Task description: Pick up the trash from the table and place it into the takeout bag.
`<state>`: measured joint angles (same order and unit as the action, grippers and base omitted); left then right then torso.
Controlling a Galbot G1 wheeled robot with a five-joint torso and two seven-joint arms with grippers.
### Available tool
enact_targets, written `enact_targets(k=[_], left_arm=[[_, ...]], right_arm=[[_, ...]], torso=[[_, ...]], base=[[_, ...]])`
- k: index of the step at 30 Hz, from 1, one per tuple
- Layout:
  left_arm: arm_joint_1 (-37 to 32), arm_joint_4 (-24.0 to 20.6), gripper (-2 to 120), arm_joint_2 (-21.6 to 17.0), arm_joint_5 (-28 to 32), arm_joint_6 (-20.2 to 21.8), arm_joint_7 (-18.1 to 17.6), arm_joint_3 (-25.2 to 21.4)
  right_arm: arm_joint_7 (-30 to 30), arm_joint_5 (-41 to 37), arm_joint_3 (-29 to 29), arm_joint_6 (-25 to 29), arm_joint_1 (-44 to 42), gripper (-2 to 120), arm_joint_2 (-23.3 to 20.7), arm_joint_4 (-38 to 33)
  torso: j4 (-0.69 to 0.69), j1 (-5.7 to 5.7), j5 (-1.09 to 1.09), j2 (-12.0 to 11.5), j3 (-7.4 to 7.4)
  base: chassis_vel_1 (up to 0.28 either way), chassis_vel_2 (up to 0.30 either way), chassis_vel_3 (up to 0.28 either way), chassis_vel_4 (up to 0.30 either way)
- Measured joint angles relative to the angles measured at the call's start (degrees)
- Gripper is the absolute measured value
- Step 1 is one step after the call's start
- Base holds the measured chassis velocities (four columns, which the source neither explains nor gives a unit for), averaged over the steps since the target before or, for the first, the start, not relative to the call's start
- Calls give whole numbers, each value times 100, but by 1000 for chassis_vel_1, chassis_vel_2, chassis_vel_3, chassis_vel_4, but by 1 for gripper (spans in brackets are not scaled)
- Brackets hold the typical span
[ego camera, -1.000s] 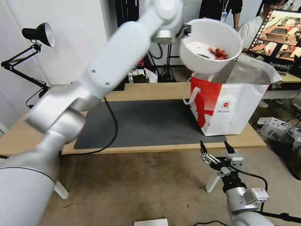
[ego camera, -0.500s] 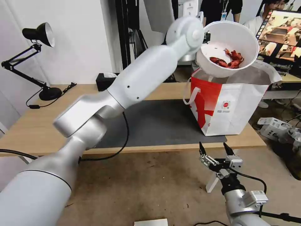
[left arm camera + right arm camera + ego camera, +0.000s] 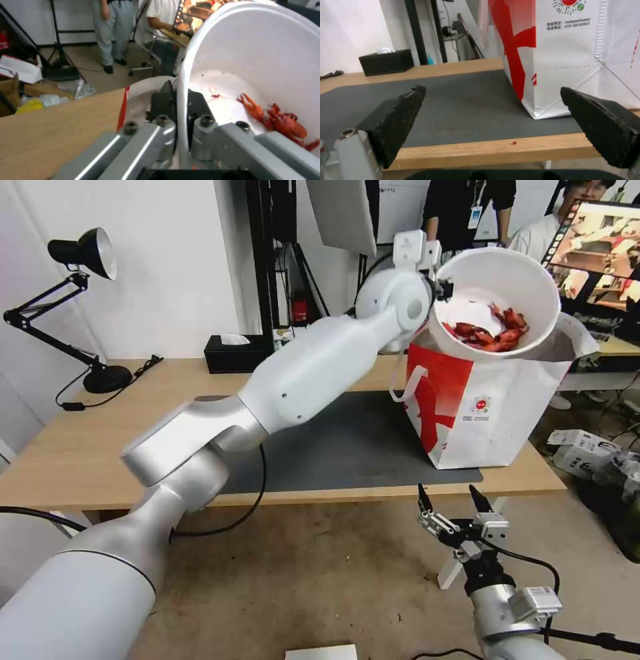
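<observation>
Left gripper (image 3: 445, 289): clenching the bowl (image 3: 497, 303) by its rim, holding it tilted over the bag's (image 3: 490, 400) open mouth.
Bowl: red scraps (image 3: 490, 330) lying inside.
Bag: standing on the mat (image 3: 333, 440), table's (image 3: 60, 453) right end.
Right gripper (image 3: 453, 500): fingers spread, hovering in front of the table's front edge.

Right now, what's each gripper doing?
Left gripper: shut on the white bowl rim, above the takeout bag.
Right gripper: open, empty, in front of the table edge.
</observation>
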<state>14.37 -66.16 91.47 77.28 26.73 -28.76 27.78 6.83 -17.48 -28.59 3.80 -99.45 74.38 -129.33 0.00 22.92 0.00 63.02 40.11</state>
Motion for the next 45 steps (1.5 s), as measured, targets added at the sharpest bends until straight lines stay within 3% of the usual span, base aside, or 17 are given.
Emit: enact_targets(k=[9,15,18,21,24,26,27,30,31,34,35,38,39,41,44,45], left_arm=[[16,80,34,-8,-59,184,157,35],[16,71,61,-12,-63,241,169,39],[16,65,67,-13,-63,255,166,28],[-34,-44,79,-28,-65,249,63,-75],[-165,-422,89,-202,-64,148,-172,-196],[-356,-1063,98,-674,-125,-96,-251,-232],[-356,-1063,98,-674,-125,-96,-251,-232],[-756,-1954,100,-1407,-402,-524,-364,-391],[-756,-1954,100,-1407,-402,-524,-364,-391],[-1311,-2776,100,-2103,-737,-883,-421,-600],[-1311,-2776,100,-2103,-737,-883,-421,-600],[-2088,-3626,100,-2774,-1059,-1079,-387,-914],[-2088,-3626,100,-2774,-1059,-1079,-387,-914],[-3065,-4456,100,-3579,-1478,-1198,-182,-1543],[-3815,-4907,100,-4048,-1726,-1218,-28,-2147],[-4683,-5286,100,-4407,-2001,-1245,180,-2819]], right_arm=[[3,68,99,50,6,100,65,47],[9,86,141,53,32,100,75,78],[9,90,155,54,35,100,76,85],[10,96,160,60,34,100,78,88],[14,90,154,60,64,100,60,83],[20,74,127,60,106,100,31,58],[20,74,127,60,106,100,31,58],[23,68,115,57,124,100,24,43],[23,68,115,57,124,100,24,43],[24,71,127,48,115,100,23,21],[24,71,127,48,115,100,23,21],[25,80,130,33,103,100,31,-19],[25,80,130,33,103,100,31,-19],[24,109,144,16,109,100,38,-29],[25,133,173,-2,112,100,38,-35],[24,151,204,-19,115,100,35,-37]], torso=[[1,0,0,0,0],[0,0,0,0,0],[0,0,0,0,0],[-1,0,0,0,0],[-3,0,0,0,-1],[0,0,-1,0,0],[0,0,-1,0,0],[4,0,-3,0,0],[4,0,-3,0,0],[-1,0,-2,1,-1],[-1,0,-2,1,-1],[-1,0,-5,0,0],[-1,0,-5,0,0],[1,0,-5,0,-1],[1,0,-4,1,-1],[4,-1,-5,1,-1]], base=[[0,0,0,0],[0,0,0,0],[0,0,0,0],[0,0,0,0],[0,0,0,0],[0,0,0,0],[0,0,0,0],[0,0,0,0],[0,0,0,0],[0,0,0,0],[0,0,0,0],[0,0,0,0],[0,0,0,0],[0,0,0,0],[0,0,0,0],[0,0,0,0]])
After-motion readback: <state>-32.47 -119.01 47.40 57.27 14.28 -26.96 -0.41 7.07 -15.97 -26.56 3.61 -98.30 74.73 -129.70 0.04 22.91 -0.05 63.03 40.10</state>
